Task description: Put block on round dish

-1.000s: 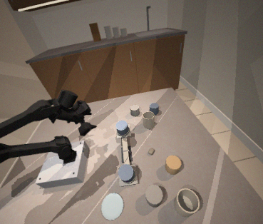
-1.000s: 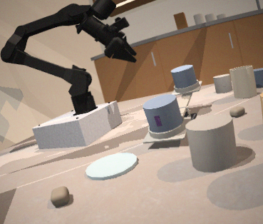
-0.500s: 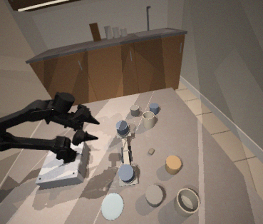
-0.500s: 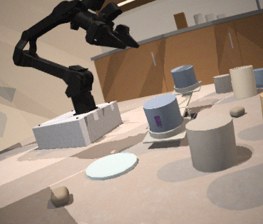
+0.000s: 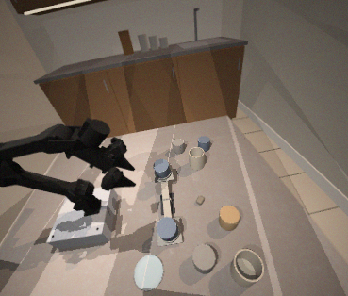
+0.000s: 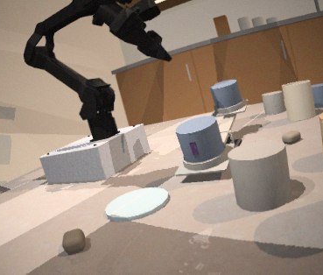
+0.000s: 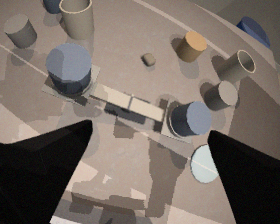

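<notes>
The gripper [image 5: 134, 177] [image 6: 170, 59] [image 7: 151, 128] is open and empty, high above the table on the arm-base side of the balance [image 5: 165, 190] [image 6: 227, 123] [image 7: 147, 109]. The near blue cup [image 5: 167, 229] [image 6: 200, 137] [image 7: 198, 118] stands upside down on the balance end by the dish; a small purple patch shows on its side in the exterior view. The far blue cup [image 5: 161, 168] [image 6: 227, 94] [image 7: 69, 62] stands on the other end, which looks higher. The round pale dish [image 5: 149, 272] [image 6: 137, 203] [image 7: 202, 164] lies flat with nothing on it. No loose block shows.
Beyond the balance stand an orange cylinder [image 5: 229, 218] [image 7: 192, 46], a grey cylinder [image 5: 204, 257] [image 6: 260, 175], a large open cup [image 5: 239, 273] and a small stone [image 5: 200, 200]. A beige cup [image 5: 196, 158], a small grey cup [image 5: 178, 146] and another blue cup [image 5: 204, 143] stand past the far end.
</notes>
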Robot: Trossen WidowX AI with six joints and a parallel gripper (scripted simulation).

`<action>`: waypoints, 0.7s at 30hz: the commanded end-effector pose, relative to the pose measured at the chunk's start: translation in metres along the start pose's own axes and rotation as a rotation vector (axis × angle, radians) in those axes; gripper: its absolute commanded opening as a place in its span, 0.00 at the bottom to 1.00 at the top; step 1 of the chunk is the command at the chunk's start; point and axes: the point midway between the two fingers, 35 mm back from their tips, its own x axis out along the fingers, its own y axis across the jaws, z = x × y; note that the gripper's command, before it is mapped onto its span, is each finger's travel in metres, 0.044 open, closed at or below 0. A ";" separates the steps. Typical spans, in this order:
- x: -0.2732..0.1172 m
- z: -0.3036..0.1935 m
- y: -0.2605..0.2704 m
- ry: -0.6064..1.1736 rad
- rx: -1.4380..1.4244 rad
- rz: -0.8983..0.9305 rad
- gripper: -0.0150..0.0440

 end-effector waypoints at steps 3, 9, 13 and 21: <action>0.011 0.008 -0.012 0.082 -0.156 0.004 1.00; 0.025 0.013 -0.025 0.168 -0.325 0.029 1.00; 0.036 0.016 -0.035 0.222 -0.446 0.061 1.00; 0.061 0.018 -0.056 0.313 -0.682 0.152 1.00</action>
